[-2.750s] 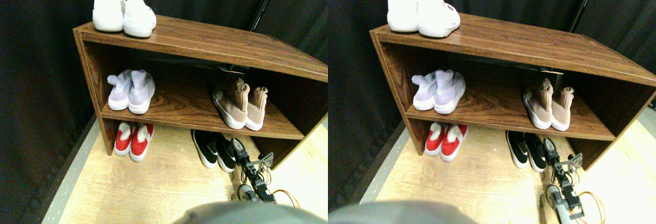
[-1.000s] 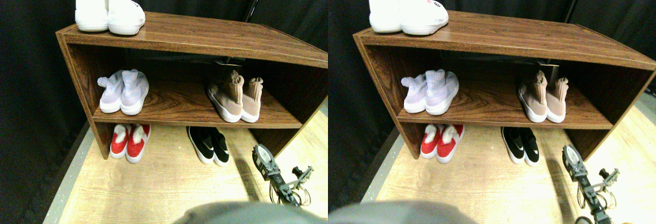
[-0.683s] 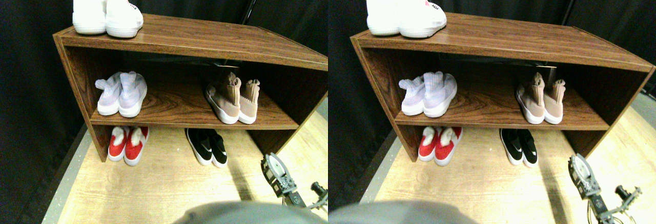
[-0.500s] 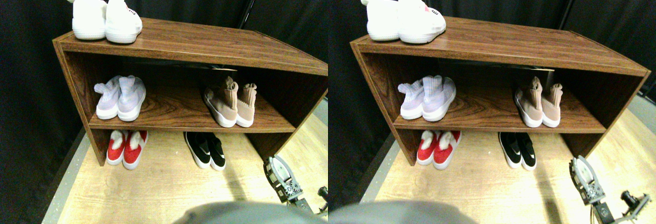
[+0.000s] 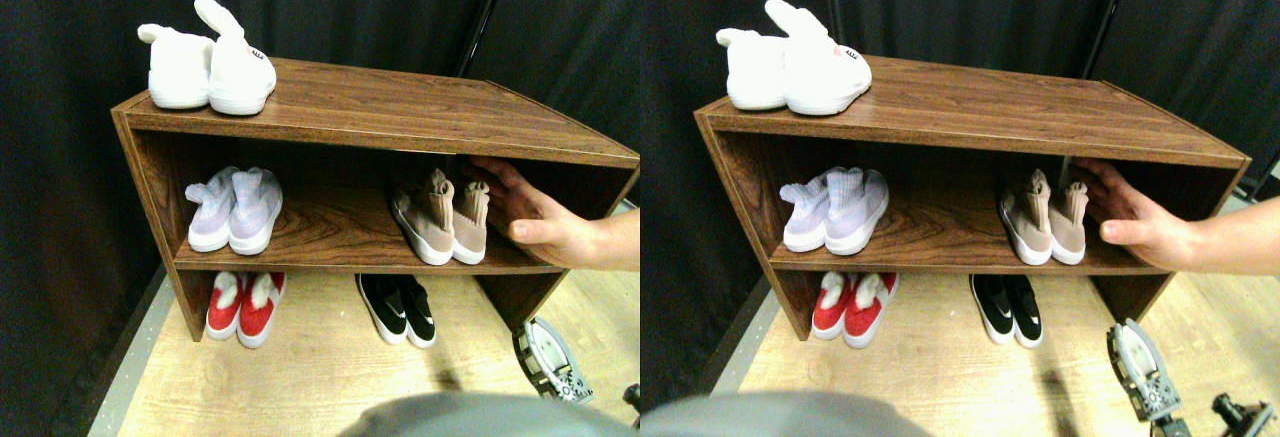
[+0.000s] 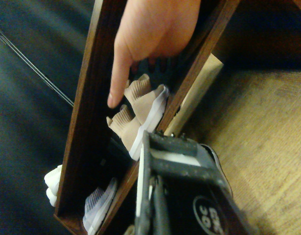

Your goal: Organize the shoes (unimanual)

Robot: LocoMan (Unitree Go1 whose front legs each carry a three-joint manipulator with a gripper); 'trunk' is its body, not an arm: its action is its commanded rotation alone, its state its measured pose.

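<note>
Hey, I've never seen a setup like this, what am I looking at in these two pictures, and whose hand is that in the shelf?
The wide picture is two nearly identical views from one camera on a four-legged robot, looking forward and down at a wooden shoe rack. The other picture comes from a camera on the robot's right arm and is turned sideways.

The dark metal piece low on the right is the robot's gripper, down near the floor and holding nothing.

On top of the rack stand white shoes. On the middle shelf are pale lilac shoes and tan sock sneakers. On the floor underneath are red shoes and black slip-ons.

The hand is a person's, not the robot's. It reaches into the middle shelf beside the tan pair; whether it touches them is unclear.
</note>
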